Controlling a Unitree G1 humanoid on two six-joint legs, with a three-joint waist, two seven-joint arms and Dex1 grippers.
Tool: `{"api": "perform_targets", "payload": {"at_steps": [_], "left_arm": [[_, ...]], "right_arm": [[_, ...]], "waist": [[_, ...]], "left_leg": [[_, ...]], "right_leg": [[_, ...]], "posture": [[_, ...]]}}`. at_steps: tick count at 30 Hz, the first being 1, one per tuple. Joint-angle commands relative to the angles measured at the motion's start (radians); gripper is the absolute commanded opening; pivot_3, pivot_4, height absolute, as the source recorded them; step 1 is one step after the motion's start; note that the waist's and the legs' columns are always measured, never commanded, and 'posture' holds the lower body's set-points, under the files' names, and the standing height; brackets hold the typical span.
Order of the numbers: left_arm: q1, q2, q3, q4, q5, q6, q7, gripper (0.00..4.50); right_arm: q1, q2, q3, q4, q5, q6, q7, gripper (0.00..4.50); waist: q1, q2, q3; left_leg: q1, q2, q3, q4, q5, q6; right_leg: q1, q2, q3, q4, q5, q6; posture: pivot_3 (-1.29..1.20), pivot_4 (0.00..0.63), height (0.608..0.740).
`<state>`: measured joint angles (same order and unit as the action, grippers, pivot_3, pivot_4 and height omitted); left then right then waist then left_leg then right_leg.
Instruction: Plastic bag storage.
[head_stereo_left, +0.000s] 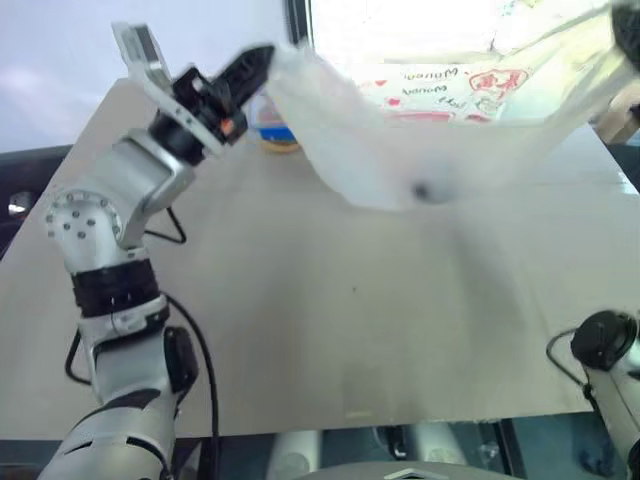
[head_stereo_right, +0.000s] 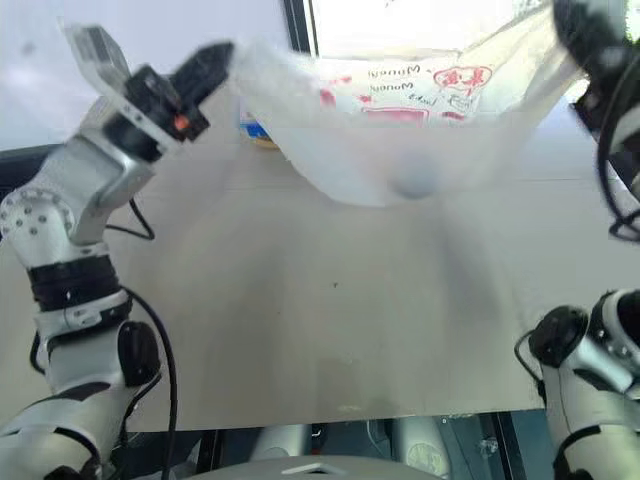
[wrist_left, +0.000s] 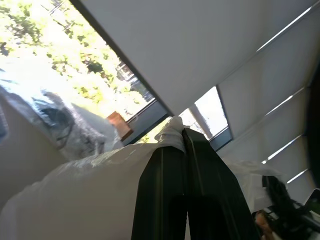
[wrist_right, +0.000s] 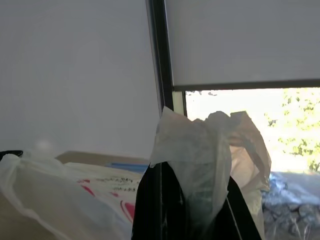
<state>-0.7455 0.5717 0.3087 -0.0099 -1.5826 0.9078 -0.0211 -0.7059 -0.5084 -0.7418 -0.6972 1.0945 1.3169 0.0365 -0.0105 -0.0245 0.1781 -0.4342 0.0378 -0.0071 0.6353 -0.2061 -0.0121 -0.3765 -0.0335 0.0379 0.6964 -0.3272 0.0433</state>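
Observation:
The plastic bag (head_stereo_right: 400, 150), thin translucent white with red print, hangs stretched in the air above the table between my two grippers and sags in the middle. My left gripper (head_stereo_left: 256, 60) is shut on the bag's left upper edge; in the left wrist view the film (wrist_left: 100, 190) is pinched at the fingertips (wrist_left: 172, 150). My right gripper (head_stereo_right: 572, 22) is raised at the far right and is shut on the other edge. In the right wrist view a bunched wad of the bag (wrist_right: 205, 150) sticks up from between its black fingers (wrist_right: 150, 205).
The light wooden table (head_stereo_left: 300, 330) lies under the bag. A small round container (head_stereo_left: 274, 132) with a blue and orange look stands at the back, behind the bag's left end. A crinkly clear bag (wrist_left: 60, 120) with dark contents lies by the window.

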Motion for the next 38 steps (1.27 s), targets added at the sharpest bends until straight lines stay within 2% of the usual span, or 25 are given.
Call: {"api": "perform_targets", "payload": {"at_steps": [1,3,6,8,11,13,14,16,17,18,20,23,28,33,38], "left_arm": [[0.09,0.028,-0.183,-0.142,0.311,-0.046,-0.107,0.09],[0.162,0.036,-0.288,-0.206,0.505,-0.147,-0.205,0.09],[0.234,0.017,-0.318,-0.228,0.598,-0.191,-0.281,0.0],[0.285,0.045,-0.32,-0.243,0.614,-0.185,-0.393,0.0],[0.348,0.067,-0.283,-0.262,0.651,-0.233,-0.51,0.85],[0.375,0.078,-0.258,-0.27,0.664,-0.244,-0.558,1.8],[0.392,0.09,-0.249,-0.272,0.682,-0.255,-0.582,2.19],[0.434,0.119,-0.237,-0.283,0.723,-0.286,-0.639,3.25],[0.451,0.126,-0.23,-0.288,0.738,-0.296,-0.65,3.48],[0.475,0.14,-0.208,-0.295,0.727,-0.289,-0.67,3.96],[0.529,0.169,-0.164,-0.312,0.72,-0.292,-0.719,4.43],[0.652,0.218,-0.126,-0.31,0.816,-0.37,-0.782,4.43],[0.825,0.236,-0.096,-0.354,0.944,-0.472,-0.803,4.43],[1.001,0.248,0.029,-0.465,0.907,-0.448,-0.844,4.43],[1.068,0.217,0.078,-0.531,0.879,-0.419,-0.815,4.43]], "right_arm": [[0.288,-0.044,0.128,-0.097,-0.155,-0.139,0.072,0.0],[0.497,-0.091,0.209,-0.11,-0.267,-0.252,0.173,0.0],[0.678,-0.107,0.216,-0.098,-0.348,-0.411,0.275,0.87],[0.781,-0.118,0.184,-0.106,-0.37,-0.486,0.359,1.85],[0.922,-0.141,0.123,-0.143,-0.366,-0.556,0.463,3.32],[1.022,-0.147,0.051,-0.156,-0.348,-0.595,0.538,4.32],[1.081,-0.142,0.002,-0.165,-0.327,-0.608,0.576,4.5],[1.208,-0.125,-0.093,-0.176,-0.298,-0.629,0.652,4.5],[1.264,-0.114,-0.129,-0.175,-0.284,-0.64,0.685,4.5],[1.327,-0.092,-0.167,-0.175,-0.261,-0.656,0.724,4.5],[1.427,-0.049,-0.227,-0.144,-0.259,-0.707,0.798,4.5],[1.494,-0.038,-0.235,-0.061,-0.35,-0.795,0.841,4.5],[1.421,-0.092,-0.161,0.092,-0.498,-0.932,0.853,4.5],[1.253,-0.206,-0.065,0.234,-0.539,-0.958,0.867,4.5],[1.172,-0.263,-0.002,0.305,-0.576,-0.976,0.885,4.5]], "waist": [[0.007,0.0,0.0],[0.017,-0.001,-0.002],[0.014,0.001,-0.001],[0.001,0.001,-0.001],[-0.004,0.003,-0.002],[-0.003,0.003,-0.002],[-0.002,0.003,-0.002],[0.0,0.003,-0.003],[0.0,0.003,-0.003],[0.0,0.003,-0.003],[0.001,0.003,-0.003],[-0.004,0.003,-0.003],[-0.011,0.001,-0.004],[-0.005,0.001,-0.004],[0.005,0.003,-0.005]], "left_leg": [[0.0,0.0,0.001,0.001,0.0,0.0],[0.001,-0.002,0.001,0.001,0.0,0.0],[0.0,-0.002,0.004,0.0,0.0,0.0],[0.001,-0.001,0.003,0.001,0.0,0.0],[0.004,0.001,0.003,0.0,0.0,0.0],[0.004,0.001,0.003,0.0,0.0,0.0],[0.003,0.001,0.003,0.0,-0.002,0.003],[0.003,0.001,0.002,0.001,-0.003,0.004],[0.004,0.0,0.002,0.001,-0.003,0.004],[0.004,0.001,0.002,0.001,-0.003,0.004],[0.004,0.001,0.002,0.001,-0.003,0.005],[0.005,0.002,0.001,0.0,-0.003,0.005],[0.015,0.003,0.003,-0.001,-0.004,0.007],[0.019,0.006,0.004,0.0,-0.004,0.007],[0.018,0.003,0.003,-0.001,-0.005,0.007]], "right_leg": [[0.001,0.0,-0.001,0.0,0.0,0.0],[0.002,0.0,-0.001,-0.002,0.0,0.0],[0.0,0.001,0.002,-0.001,0.0,0.001],[-0.001,0.003,0.003,0.0,0.0,0.0],[0.001,0.006,0.002,0.0,0.0,0.0],[0.002,0.006,0.003,0.0,0.0,0.0],[0.002,0.006,0.002,0.0,0.0,0.0],[0.003,0.005,0.002,0.0,0.0,0.0],[0.004,0.004,0.002,-0.001,0.0,0.0],[0.004,0.004,0.001,-0.002,0.0,0.0],[0.004,0.003,0.0,-0.002,0.0,0.0],[0.005,0.003,0.001,-0.002,-0.001,0.0],[0.011,0.001,0.006,-0.003,-0.001,0.0],[0.015,-0.002,0.007,-0.003,-0.003,-0.003],[0.015,0.0,0.006,-0.003,-0.001,-0.001]], "posture": [[0.0,0.15,0.74],[0.0,0.15,0.74],[0.0,0.15,0.74],[0.0,0.15,0.74],[0.0,0.15,0.74],[0.0,0.15,0.74],[0.0,0.15,0.74],[0.0,0.15,0.74],[0.0,0.15,0.74],[0.0,0.15,0.74],[0.0,0.15,0.74],[0.0,0.15,0.74],[0.0,0.15,0.74],[0.0,0.15,0.74],[0.0,0.15,0.74]]}}
